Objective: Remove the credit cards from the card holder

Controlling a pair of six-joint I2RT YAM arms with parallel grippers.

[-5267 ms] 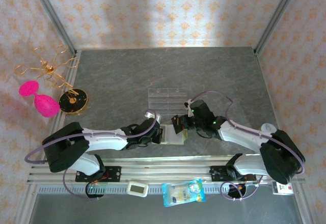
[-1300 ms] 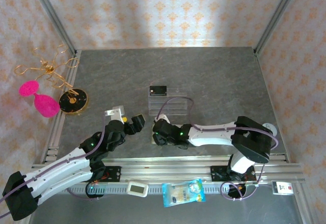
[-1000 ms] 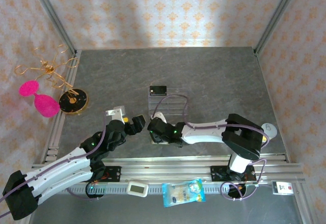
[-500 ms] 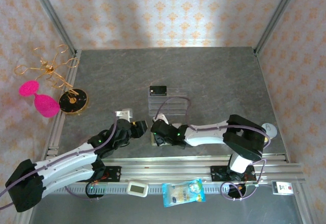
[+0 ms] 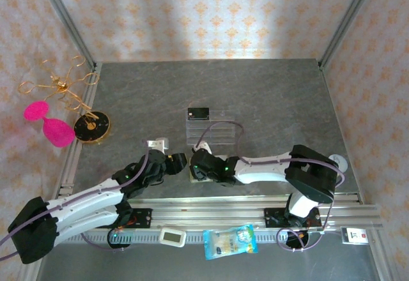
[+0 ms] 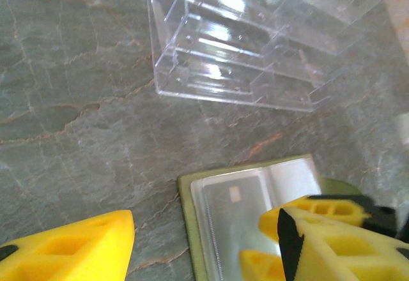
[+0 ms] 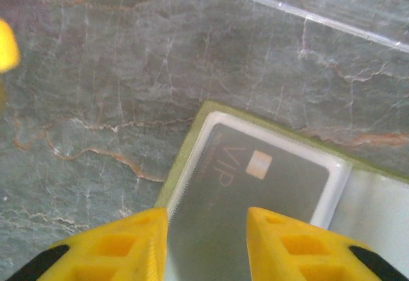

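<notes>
Your left gripper [image 5: 175, 163] is just left of card holder [image 6: 186, 199], near edge of table [image 5: 275, 89], centre; jaws parted, empty. Right gripper [image 7: 206, 222] spread over pocketed credit card [image 7: 255, 182]; you've extracted one card so far.

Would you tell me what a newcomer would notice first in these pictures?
The left tool and right tool hover by the open wallet near the table's front edge, a card marked VIP in its clear pocket. Behind it lies a clear tray, and a bright pink object stands out at the far left.
</notes>
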